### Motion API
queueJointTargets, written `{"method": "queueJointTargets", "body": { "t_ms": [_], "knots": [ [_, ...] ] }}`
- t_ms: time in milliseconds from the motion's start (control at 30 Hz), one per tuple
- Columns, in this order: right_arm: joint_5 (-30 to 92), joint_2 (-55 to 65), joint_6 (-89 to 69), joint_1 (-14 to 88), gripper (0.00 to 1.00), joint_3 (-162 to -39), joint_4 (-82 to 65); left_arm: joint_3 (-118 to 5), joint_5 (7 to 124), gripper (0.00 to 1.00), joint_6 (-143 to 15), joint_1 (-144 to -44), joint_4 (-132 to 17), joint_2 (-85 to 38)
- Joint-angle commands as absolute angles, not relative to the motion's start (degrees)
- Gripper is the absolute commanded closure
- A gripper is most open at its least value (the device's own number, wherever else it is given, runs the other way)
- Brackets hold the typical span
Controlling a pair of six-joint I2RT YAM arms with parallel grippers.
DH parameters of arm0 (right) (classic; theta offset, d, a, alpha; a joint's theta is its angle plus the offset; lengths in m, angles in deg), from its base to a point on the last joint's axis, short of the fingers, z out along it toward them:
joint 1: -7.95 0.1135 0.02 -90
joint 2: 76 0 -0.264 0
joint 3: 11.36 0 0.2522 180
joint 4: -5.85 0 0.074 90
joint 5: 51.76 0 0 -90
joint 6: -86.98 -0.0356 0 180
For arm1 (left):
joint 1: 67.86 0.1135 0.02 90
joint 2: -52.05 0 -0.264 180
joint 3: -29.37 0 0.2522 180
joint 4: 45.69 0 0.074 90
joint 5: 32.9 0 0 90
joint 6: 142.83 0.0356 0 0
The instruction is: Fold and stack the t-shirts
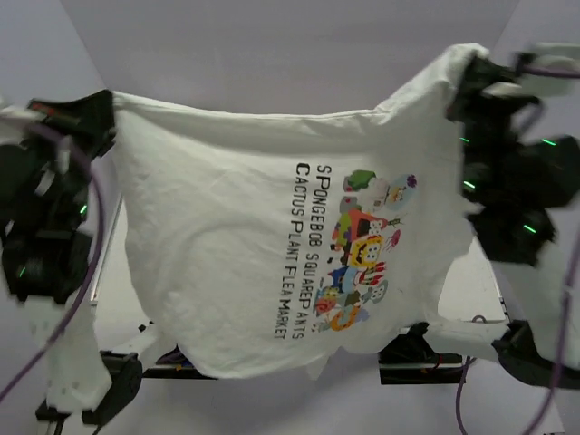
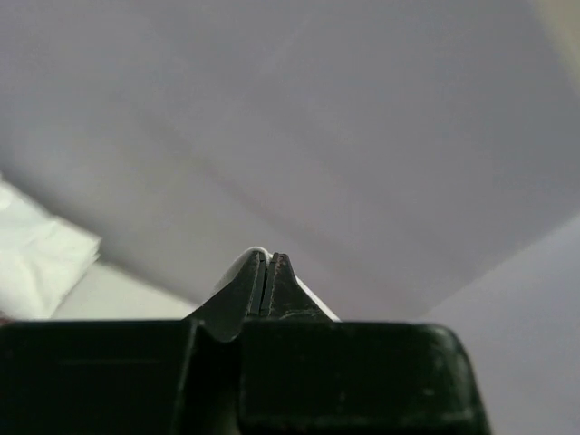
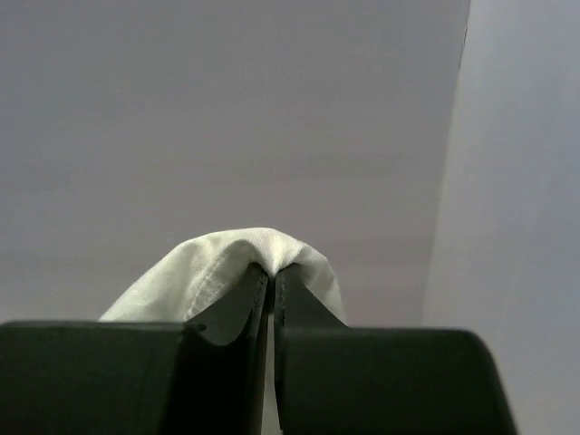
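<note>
in the top view the t-shirt hangs spread in the air between the two arms, above the table. the left gripper pinches its upper left corner and the right gripper its upper right one. the top edge sags a little between them and the lower edge droops toward the arm bases. the print faces the camera, and its lettering runs down the picture with the tops of the letters toward the right arm. so the collar end most likely points right and the hem left, with the collar-to-hem axis lying across the table from one gripper to the other. in the left wrist view the jaws are pressed together on a thin sliver of white fabric, and a white cloth lies low at the left edge; whether it is another shirt i cannot tell. in the right wrist view the jaws are clamped on a thicker fold of the shirt that bulges over the tips. to do this step well, hold both grips firm and the arms level, then lower the shirt evenly so it lands flat and unwrinkled.
</note>
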State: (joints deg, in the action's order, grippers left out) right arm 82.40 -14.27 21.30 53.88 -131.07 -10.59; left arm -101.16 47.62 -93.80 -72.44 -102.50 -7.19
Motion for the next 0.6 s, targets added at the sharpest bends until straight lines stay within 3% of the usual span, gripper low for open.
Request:
{"method": "queueJointTargets", "body": {
  "t_ms": [0, 133, 300, 333, 400, 433, 467, 500, 567],
  "knots": [
    [91.6, -4.2, 31.8, 51.6, 1.0, -124.7, 7.3, -92.3, 43.2, 1.0, -92.8, -72.5, -100.7, -17.4],
    [87.6, 8.1, 22.9, 43.6, 1.0, -122.8, 2.0, -78.4, 40.7, 1.0, -92.8, -71.9, -95.1, -26.6],
    [75.2, 25.4, 8.9, 32.3, 1.0, -122.1, -5.9, -71.1, 43.2, 0.97, -92.8, -71.9, -87.3, -44.3],
    [73.9, 28.1, 7.0, 31.0, 1.0, -124.8, -7.6, -74.0, 42.7, 0.74, -92.8, -71.9, -87.8, -48.3],
    [71.4, 36.7, 5.6, 29.3, 0.95, -132.4, -14.4, -85.6, 42.7, 0.41, -92.8, -71.9, -96.0, -61.4],
    [69.3, 42.5, 3.9, 28.7, 0.49, -139.1, -22.9, -90.4, 42.7, 0.27, -92.8, -71.9, -99.8, -65.4],
    [68.1, 44.9, 3.7, 28.3, 0.1, -144.8, -25.4, -95.1, 41.6, 0.23, -92.8, -71.9, -103.4, -68.9],
    [66.6, 48.9, 3.2, 28.4, 0.1, -146.3, -27.1, -101.8, 41.0, 0.23, -93.5, -71.9, -108.5, -71.7],
    [62.3, 49.9, 5.0, 28.8, 0.1, -143.8, -27.2, -102.4, 41.0, 0.22, -93.5, -72.7, -109.5, -74.1]
  ]
}}
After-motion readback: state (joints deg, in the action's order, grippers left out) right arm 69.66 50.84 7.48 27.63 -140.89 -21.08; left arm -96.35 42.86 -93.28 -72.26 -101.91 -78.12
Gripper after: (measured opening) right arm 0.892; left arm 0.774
